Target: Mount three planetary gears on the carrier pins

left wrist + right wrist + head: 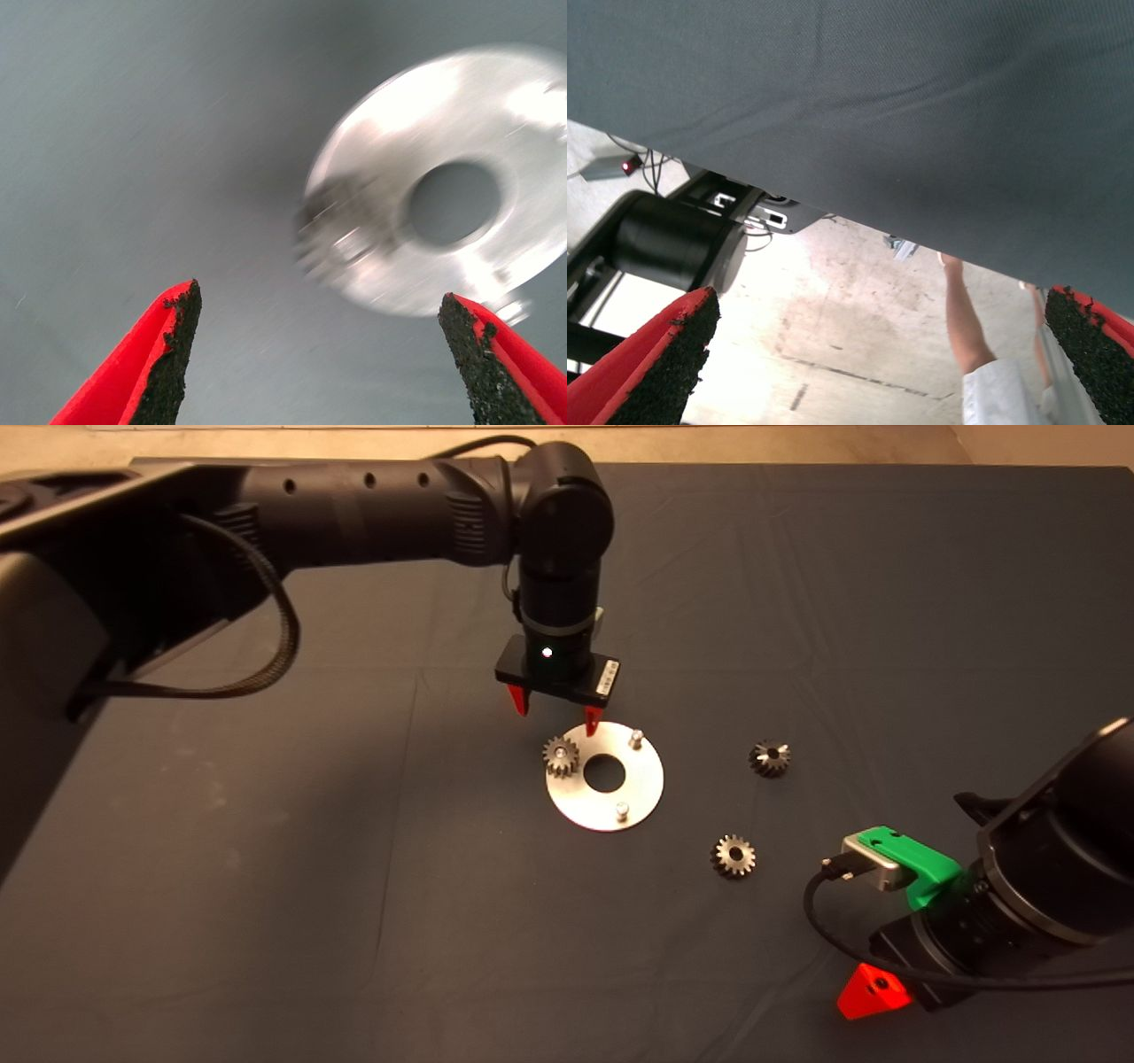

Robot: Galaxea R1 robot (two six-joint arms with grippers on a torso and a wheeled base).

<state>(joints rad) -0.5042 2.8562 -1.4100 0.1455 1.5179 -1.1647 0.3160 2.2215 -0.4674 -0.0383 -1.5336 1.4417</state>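
Observation:
A shiny round disc (642, 788) with a big central hole lies mid-mat. One gear (561, 755) sits on its left carrier pin. Two bare pins stand at the disc's upper right (634, 737) and lower edge (622, 810). Two loose gears lie on the mat to the right, one farther back (770, 758) and one nearer (733, 856). My left gripper (556, 709) hovers open just behind the disc, empty; its wrist view shows the disc (523, 115) and the mounted gear (341, 235) blurred. My right gripper (877, 363) waits open at the lower right edge.
The dark mat (266, 868) covers the table, with wide bare cloth to the left and front. The left arm (372, 509) spans the back left. Beyond the mat's edge the right wrist view shows the floor, a black cylinder (669, 243) and a person's legs (966, 328).

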